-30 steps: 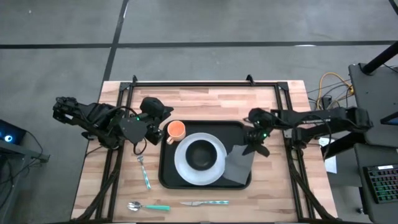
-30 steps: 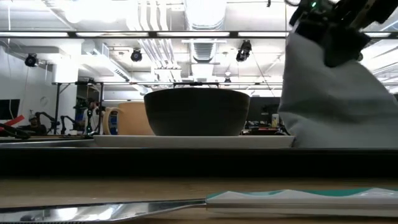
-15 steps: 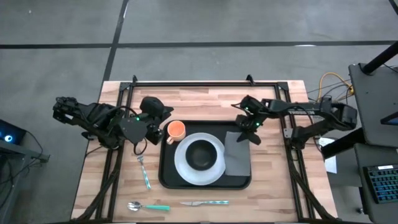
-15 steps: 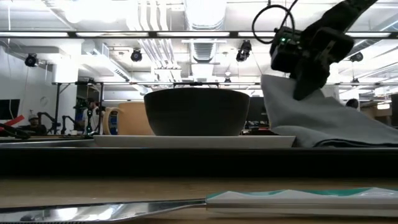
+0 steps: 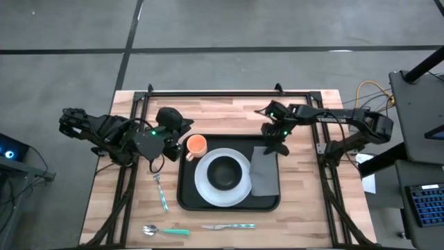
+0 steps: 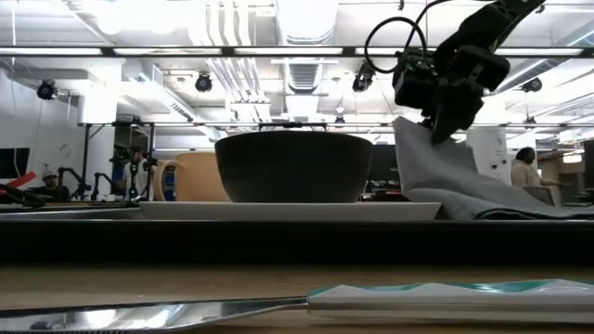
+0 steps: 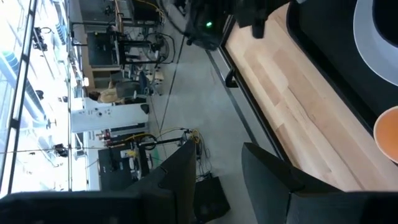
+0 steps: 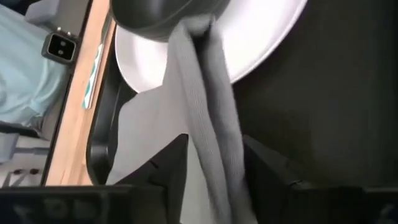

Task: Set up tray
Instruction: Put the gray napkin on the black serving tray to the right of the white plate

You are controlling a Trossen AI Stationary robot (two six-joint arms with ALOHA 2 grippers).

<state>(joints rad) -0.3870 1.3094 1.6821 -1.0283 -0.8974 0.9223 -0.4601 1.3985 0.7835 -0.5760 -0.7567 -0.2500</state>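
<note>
My left end effector (image 5: 182, 142) waits over the wooden surface (image 5: 229, 111) beside the orange cup (image 5: 197, 145), fingers apart. The black tray (image 5: 186, 187) sits mid-surface, carrying the white plate (image 5: 206, 189) and dark bowl (image 5: 223, 171). My right end effector (image 5: 275, 144) pinches the grey napkin (image 5: 263, 173) at the tray's right. Beyond lie ceiling ducts (image 6: 297, 42) and a person (image 6: 526, 171).

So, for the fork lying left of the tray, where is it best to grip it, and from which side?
Probably grip the fork at its teal handle, coming straight from above. It lies flat on the table, apart from the tray, with the handle toward the front edge, so the fingers could straddle that narrow handle across its width.
</note>
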